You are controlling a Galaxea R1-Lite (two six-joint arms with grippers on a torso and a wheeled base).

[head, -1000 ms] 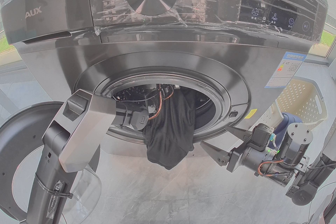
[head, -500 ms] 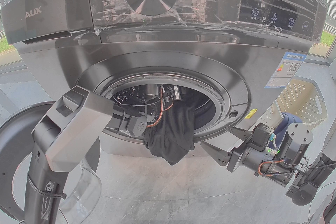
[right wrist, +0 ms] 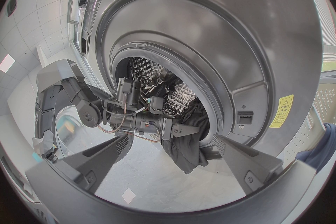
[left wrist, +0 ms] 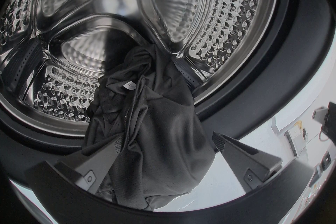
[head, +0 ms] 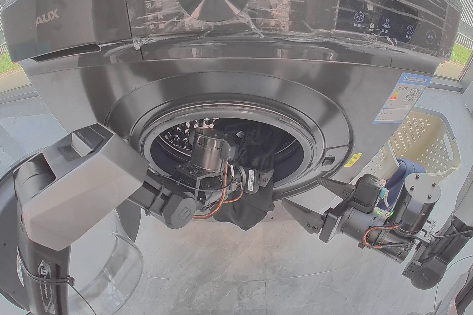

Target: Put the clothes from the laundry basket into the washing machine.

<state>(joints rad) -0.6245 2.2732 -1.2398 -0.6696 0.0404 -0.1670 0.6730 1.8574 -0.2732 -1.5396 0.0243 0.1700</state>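
Observation:
The washing machine (head: 236,60) stands with its round drum opening (head: 226,153) facing me. A black garment (left wrist: 154,130) lies partly inside the drum and droops over the lower rim (head: 246,212). My left gripper (left wrist: 167,136) is at that rim with its fingers spread wide on either side of the cloth, open; it also appears as the left gripper (right wrist: 185,128) in the right wrist view. My right gripper (head: 300,189) hangs open and empty to the right of the opening, above the floor. The cream laundry basket (head: 428,143) sits at the right with a blue garment (head: 401,173) in it.
The machine's glass door (head: 29,212) is swung open on the left, beside my left arm. Grey tiled floor (head: 246,271) lies in front of the machine. The basket (right wrist: 315,119) stands close against the machine's right side.
My left gripper has drawn back out of the drum and dropped to the lower rim. More of the black garment lies inside and less hangs out. The right arm has not moved.

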